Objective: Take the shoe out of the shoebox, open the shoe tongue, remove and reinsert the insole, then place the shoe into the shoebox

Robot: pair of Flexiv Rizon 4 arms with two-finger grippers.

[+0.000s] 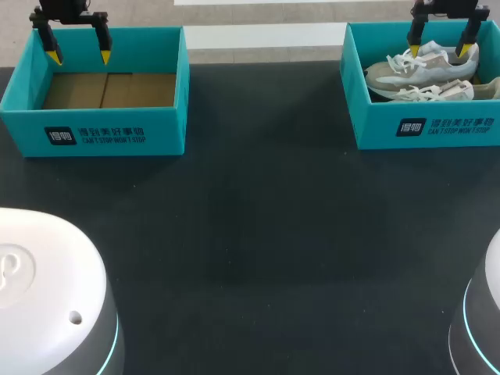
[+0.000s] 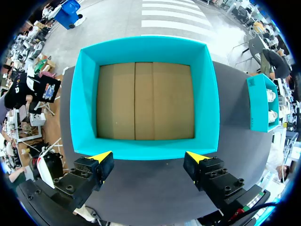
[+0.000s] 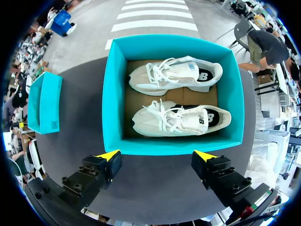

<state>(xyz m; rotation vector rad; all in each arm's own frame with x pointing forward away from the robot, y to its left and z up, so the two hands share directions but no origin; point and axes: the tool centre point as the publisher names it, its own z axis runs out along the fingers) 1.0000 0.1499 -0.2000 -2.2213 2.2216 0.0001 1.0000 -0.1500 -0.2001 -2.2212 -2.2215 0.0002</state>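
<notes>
Two teal shoeboxes stand well apart at the far side of the dark tabletop. Inside the right shoebox, a pair of white sneakers lies side by side, upright on their soles, toes toward the left shoebox, whose brown cardboard floor shows. The right claw hangs above the pair, the left claw above the left shoebox; both gape wide, gripping nothing.
</notes>
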